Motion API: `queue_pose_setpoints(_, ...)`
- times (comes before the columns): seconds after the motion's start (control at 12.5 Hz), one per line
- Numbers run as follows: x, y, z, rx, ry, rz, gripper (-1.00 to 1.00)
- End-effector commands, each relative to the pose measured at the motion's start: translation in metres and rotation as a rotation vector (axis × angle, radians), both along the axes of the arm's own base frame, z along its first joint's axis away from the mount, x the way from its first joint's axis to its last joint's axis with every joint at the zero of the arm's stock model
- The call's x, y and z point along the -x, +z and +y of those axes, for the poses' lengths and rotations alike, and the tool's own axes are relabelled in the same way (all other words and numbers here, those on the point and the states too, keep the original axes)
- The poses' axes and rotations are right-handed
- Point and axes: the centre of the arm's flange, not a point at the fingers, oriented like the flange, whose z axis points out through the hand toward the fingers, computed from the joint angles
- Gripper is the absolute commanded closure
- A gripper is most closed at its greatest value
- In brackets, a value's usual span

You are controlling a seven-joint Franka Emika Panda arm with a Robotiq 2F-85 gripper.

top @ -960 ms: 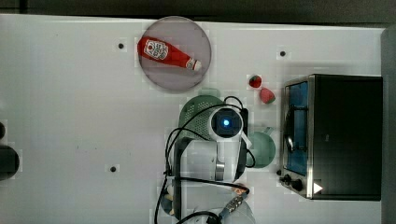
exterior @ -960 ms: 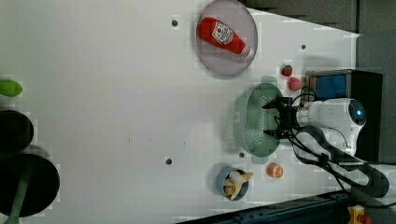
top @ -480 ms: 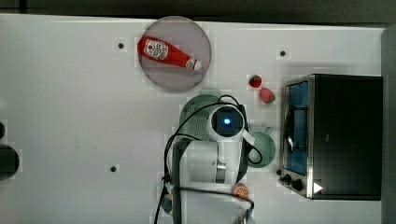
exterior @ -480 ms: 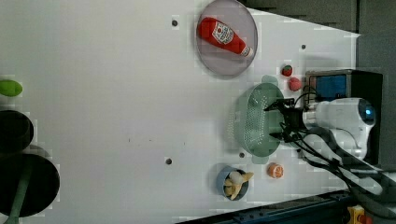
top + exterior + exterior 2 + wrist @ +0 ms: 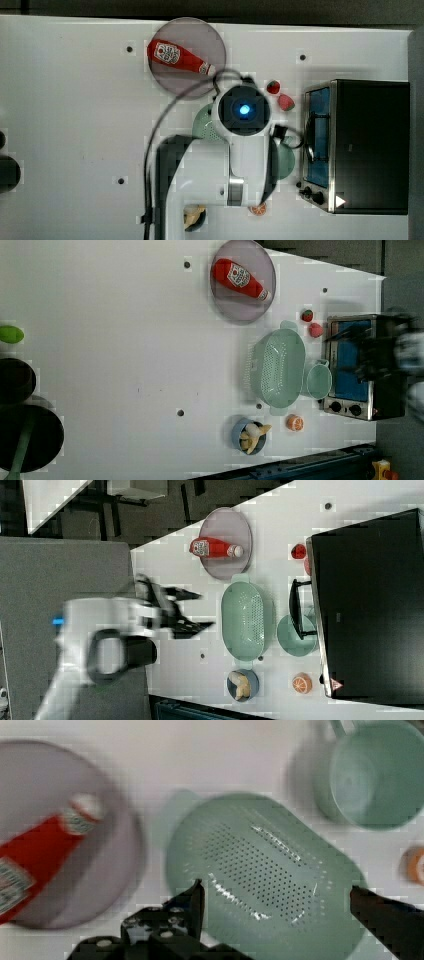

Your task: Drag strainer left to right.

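Overhead, in the top view, I am seeing the arm covering most of the strainer (image 5: 204, 125). Left view: it is sitting beside the cup (image 5: 318, 381), nothing gripping it. Wrist view: the gripper (image 5: 275, 895) is hanging above it, fingers spread wide, holding nothing.

a: what's different from a second ago?

b: the gripper (image 5: 192, 611) was right down at the strainer (image 5: 277, 367), its fingers at the rim on the left view's right. now it hangs apart from it, jaws spread wide and holding nothing.

a: and the arm?

b: in the left view it has pulled away toward the right edge, over the toaster oven (image 5: 361, 365). in the top view the wrist now looks larger and sits nearer the plate (image 5: 172, 75).

a: the strainer itself?

b: more of it shows uncovered in the left view; i can't tell any shift.
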Motion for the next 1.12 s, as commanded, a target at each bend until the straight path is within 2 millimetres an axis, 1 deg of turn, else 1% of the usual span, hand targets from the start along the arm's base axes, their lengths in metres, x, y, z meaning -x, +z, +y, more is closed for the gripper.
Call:
queue_pose_setpoints(0.08,0.013,0.092,-0.018,-0.003,0.176,-0.004,-1.0)
queue_pose_setpoints(0.16,0.017,0.118,-0.018,-0.005,0.176,0.002,-1.0)
queue_pose_setpoints(0.24,0.021,0.14,-0.017,-0.008,0.176,0.016,-1.0)
queue_pose_setpoints(0.4,0.029,0.17,-0.013,-0.027,0.179,0.059,-1.0)
queue_pose_setpoints(0.56,0.029,0.19,-0.014,-0.026,0.186,0.039,-1.0)
queue_pose_setpoints(0.64,0.029,0.192,-0.014,-0.025,0.185,0.038,-1.0)
queue_pose_setpoints(0.8,0.032,0.19,-0.013,-0.029,0.188,0.061,-1.0)
queue_pose_setpoints(1.12,0.03,0.184,-0.013,-0.03,0.188,0.072,-1.0)
